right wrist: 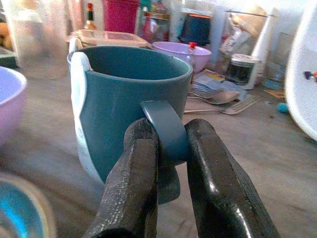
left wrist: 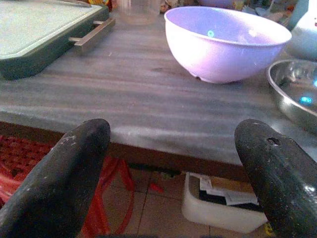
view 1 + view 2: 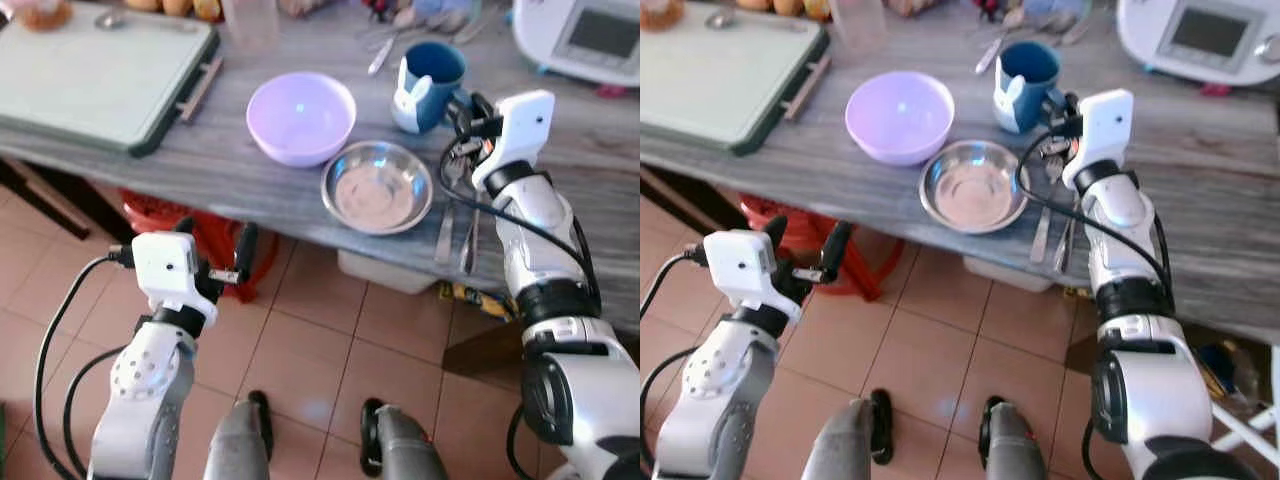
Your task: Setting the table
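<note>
The blue mug [image 1: 130, 106] is held upright just above the grey wood-grain table [image 3: 250, 190], and everything else is easiest placed from it. The right gripper [image 1: 171, 148] has its two black fingers [image 1: 132, 183] pinched narrow on the mug's handle, one finger on each side of the loop, so the mug is held by the handle while its base is lifted off the tabletop. The mug has a white shape down one side (the side turned away from the handle).

Just beside the mug, toward the table's near edge, sits a steel bowl [image 3: 377, 186], shallow and shiny. Next to that, on the mug's left, is a lilac plastic bowl [image 3: 300, 117], its rim very close to the steel one; whether they touch I cannot tell. On the mug's right, under the right arm, a fork [image 3: 1042, 225] and another piece of cutlery [image 3: 1065, 240] lie on the table pointing toward the edge. Farther left of the mug, past the lilac bowl, is a pale cutting board [image 3: 95, 70] with a dark rim and a handle.

The left gripper [image 2: 171, 173] hangs in front of the table edge, well apart from the mug, its fingers spread wide and holding nothing. Under the table there is something red [image 3: 165, 215] and a white tub [image 2: 218, 208] on the tiled floor [image 3: 320, 350].
</note>
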`<state>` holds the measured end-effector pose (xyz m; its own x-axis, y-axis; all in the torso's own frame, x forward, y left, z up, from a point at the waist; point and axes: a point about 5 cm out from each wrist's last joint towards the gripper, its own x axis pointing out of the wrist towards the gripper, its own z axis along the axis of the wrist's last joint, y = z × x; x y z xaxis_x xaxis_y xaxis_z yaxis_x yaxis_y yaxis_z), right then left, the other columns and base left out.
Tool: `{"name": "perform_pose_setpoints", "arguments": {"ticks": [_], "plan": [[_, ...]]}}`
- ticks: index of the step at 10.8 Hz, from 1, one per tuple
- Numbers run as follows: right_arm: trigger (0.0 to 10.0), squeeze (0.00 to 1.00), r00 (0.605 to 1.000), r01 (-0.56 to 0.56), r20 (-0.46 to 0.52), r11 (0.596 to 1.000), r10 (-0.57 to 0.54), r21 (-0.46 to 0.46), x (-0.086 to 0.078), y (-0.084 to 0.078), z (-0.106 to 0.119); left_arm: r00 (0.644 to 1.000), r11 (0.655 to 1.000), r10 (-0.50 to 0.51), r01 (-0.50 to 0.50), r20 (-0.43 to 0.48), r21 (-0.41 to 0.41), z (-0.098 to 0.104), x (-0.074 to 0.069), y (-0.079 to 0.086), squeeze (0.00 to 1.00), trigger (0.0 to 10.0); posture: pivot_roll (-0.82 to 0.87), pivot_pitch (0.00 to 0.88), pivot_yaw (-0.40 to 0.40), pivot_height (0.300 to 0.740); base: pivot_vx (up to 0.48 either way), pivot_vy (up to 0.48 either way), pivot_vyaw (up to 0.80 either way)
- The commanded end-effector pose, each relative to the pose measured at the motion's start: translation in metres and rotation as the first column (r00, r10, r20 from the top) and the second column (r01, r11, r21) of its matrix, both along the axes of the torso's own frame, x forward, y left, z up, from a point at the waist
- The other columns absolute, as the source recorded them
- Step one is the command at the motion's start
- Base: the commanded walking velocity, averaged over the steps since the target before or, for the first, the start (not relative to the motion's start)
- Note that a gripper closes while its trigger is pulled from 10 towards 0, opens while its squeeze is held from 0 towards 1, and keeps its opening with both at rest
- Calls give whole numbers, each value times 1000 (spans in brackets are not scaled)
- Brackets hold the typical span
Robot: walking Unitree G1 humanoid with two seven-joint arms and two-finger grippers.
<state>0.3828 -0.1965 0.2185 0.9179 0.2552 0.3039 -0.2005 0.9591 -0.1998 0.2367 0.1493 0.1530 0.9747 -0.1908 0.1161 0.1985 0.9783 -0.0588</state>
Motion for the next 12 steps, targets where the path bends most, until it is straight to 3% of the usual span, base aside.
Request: {"name": "perform_pose_setpoints", "arguments": {"ticks": [1,10,11,12], "plan": [[10000,0,1000,-27,17,1000,27,7,1,2,3,1000,1000,3,-3,-15,8,-1,-5,2,0,10000,125,323,49,740,0,0,0],[10000,31,999,-49,-16,999,49,6,3,2,-5,999,1000,-4,5,-35,7,-1,-5,0,0,10000,113,327,43,740,0,0,0],[10000,1000,999,-49,-16,999,49,8,3,1,-5,999,1000,-5,5,-32,4,-1,-5,0,0,10000,113,327,43,740,0,0,0],[10000,1000,999,-52,-14,999,52,11,3,0,-4,999,1000,-7,7,-31,2,-1,-4,-1,0,10000,109,325,41,740,0,0,0]]}}
